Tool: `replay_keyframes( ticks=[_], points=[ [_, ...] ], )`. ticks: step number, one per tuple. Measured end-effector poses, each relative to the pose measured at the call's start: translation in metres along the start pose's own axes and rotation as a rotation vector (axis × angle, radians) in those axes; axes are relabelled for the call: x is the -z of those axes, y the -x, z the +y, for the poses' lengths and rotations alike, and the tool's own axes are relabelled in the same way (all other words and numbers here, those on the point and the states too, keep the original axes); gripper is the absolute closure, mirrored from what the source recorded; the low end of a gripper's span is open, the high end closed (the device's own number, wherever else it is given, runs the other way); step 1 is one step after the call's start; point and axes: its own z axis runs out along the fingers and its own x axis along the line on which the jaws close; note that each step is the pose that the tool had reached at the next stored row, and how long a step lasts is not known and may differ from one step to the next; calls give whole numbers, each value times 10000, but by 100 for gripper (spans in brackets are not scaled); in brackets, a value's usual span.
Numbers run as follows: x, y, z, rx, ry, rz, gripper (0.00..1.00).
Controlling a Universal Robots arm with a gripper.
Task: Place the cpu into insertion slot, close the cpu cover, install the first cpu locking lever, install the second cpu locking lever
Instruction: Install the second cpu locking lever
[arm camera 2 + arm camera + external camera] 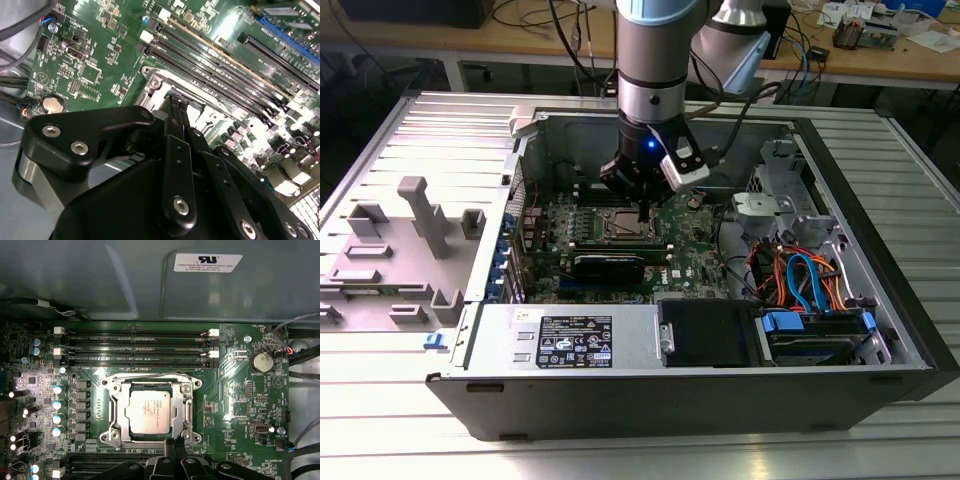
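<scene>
Open computer case (880, 300), cpu (149, 411) under closed cpu cover (186, 405) in insertion slot (116, 432), hand (174, 445) fingers together.

The silver-grey cpu (148, 411) lies flat in the insertion slot (186, 412); the cpu cover (116, 412) frames it.

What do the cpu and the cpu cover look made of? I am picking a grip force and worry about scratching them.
The cpu has a dull silver-grey top, apparently brushed metal: it reflects light softly, without sharp glints. The cpu cover around it looks like thin stamped steel, brighter and shinier, with crisp highlights along its edges. The gripper at the socket's edge appears to be matte black, metal or hard plastic; which one is unclear.
</scene>
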Motion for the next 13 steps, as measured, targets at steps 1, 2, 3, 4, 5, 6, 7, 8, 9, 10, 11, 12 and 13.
replay_keyframes(
  ticks=[1, 2, 3, 4, 5, 6, 7, 8, 9, 10, 11, 12, 13],
  points=[
    [11, 0, -1, 1, 1, 0, 89],
    [17, 1, -3, 2, 1, 1, 89],
    [17, 2, -7, 4, 4, 0, 89],
    [18, 2, -16, 5, 4, 0, 89],
    [18, 1, -29, 2, 2, 1, 89],
    [18, 1, -50, 3, 2, 2, 89],
    [18, 0, -76, 2, 2, 2, 89],
    [18, 0, -98, 2, 2, 2, 89],
    [17, -1, -161, 2, 3, 1, 89],
    [18, -2, -219, 1, 22, 2, 89],
    [17, -4, -253, -2, 151, 7, 89],
    [16, -5, -269, -5, 276, 10, 89],
    [17, -6, -285, -9, 410, 13, 89]
  ],
)
